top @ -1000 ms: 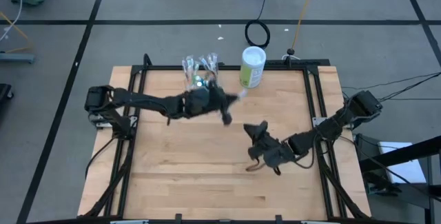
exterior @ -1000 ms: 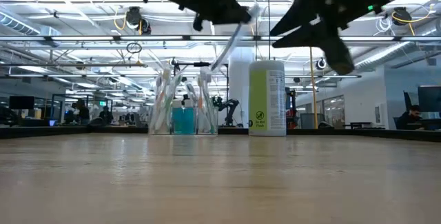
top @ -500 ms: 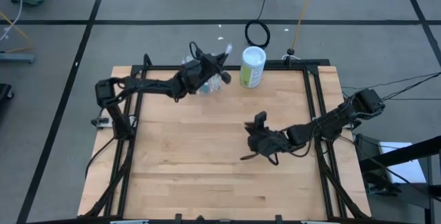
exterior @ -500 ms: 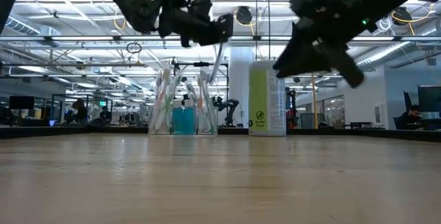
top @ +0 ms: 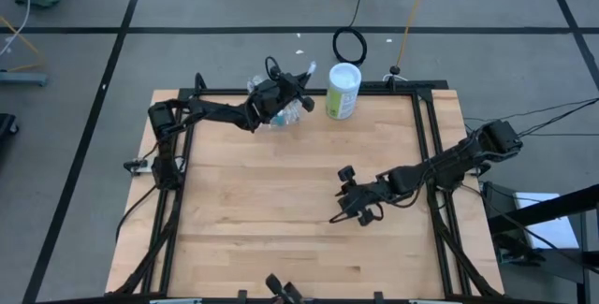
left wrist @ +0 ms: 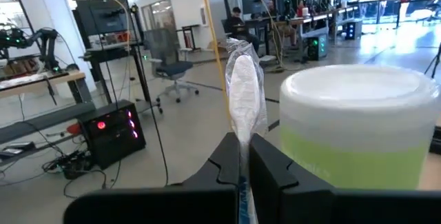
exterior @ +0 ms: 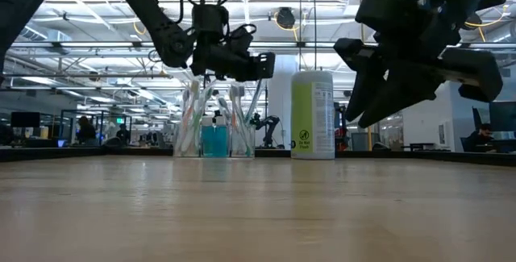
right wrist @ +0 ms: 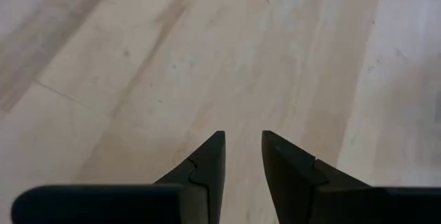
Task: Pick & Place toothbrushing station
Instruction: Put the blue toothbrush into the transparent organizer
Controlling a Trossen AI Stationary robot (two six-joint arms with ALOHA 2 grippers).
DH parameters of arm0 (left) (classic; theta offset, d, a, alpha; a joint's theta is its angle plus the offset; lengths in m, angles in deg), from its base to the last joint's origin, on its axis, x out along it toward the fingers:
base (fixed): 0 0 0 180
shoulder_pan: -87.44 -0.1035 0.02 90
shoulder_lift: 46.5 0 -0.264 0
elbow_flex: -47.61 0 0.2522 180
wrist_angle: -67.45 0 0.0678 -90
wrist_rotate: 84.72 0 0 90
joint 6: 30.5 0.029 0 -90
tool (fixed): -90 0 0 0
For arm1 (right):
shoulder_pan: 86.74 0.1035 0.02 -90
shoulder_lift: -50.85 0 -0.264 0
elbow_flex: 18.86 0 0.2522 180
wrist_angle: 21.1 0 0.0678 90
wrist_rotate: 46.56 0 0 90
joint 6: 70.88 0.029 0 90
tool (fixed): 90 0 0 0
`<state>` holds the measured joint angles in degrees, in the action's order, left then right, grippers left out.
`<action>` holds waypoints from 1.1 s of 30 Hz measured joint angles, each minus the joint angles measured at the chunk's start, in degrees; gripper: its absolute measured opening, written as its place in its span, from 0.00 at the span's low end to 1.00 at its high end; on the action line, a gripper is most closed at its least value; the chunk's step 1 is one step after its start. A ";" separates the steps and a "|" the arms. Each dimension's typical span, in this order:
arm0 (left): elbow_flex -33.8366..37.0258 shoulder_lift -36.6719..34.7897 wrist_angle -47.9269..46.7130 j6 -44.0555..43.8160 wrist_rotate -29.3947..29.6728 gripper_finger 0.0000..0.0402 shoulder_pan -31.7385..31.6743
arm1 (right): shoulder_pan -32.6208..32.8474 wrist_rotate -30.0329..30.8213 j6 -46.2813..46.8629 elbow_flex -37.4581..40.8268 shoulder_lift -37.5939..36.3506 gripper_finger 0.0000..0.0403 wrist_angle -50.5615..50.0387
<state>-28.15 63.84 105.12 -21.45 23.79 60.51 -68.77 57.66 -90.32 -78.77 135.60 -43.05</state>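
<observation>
A broad, open workshop with ceiling trusses and rows of desks lies behind the pale wooden worktop (top: 281,201), whose planks show a fine straight grain inside a black metal frame. At the worktop's far edge stands the toothbrushing station (exterior: 214,129): a small clear holder of thin glossy plastic, bristling with slim pastel toothbrushes and a short capped bottle of blue-green liquid, just beside the white-and-green canister (top: 343,91), on the side toward the left arm. The left gripper (top: 290,94) hangs directly over the station with its fingers pressed tight on a wrapped toothbrush (left wrist: 242,107), a slender stick in crinkly see-through film that stands up between the pads; the canister's smooth white lid and matt green wall fill the view just beyond it. The step in hand looks like dropping this brush into the holder, and doing it well probably means keeping the shaft near upright, lining its lower end over an open gap among the brushes already there, lowering before letting go, and staying clear of the canister, since the light holder could tip if nudged. The right gripper (top: 354,206) waits well away from the canister, near the worktop's middle, its fingers (right wrist: 207,162) slightly apart over bare wood and holding nothing.
</observation>
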 joint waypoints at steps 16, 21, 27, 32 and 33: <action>-0.02 -0.54 -3.16 -0.49 -3.97 0.04 0.61 | -1.51 0.64 0.78 0.00 0.00 0.21 -0.48; -0.04 -2.12 -8.77 -7.89 -4.13 0.02 -0.76 | -1.50 0.64 2.61 0.00 0.00 0.21 -0.55; -0.04 -3.58 -22.60 -15.91 -6.96 0.05 -2.80 | -1.50 0.61 2.43 0.00 0.00 0.21 -0.70; -0.04 -3.58 -26.81 -13.32 -7.70 0.04 -2.43 | -1.50 0.61 2.49 0.00 0.00 0.21 -0.68; -0.04 -3.58 -26.17 -11.87 -7.56 0.02 -2.00 | -1.50 0.61 2.63 0.00 0.00 0.21 -0.70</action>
<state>-28.19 60.26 78.95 -33.32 16.23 58.51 -70.27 58.27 -87.69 -78.77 135.60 -43.75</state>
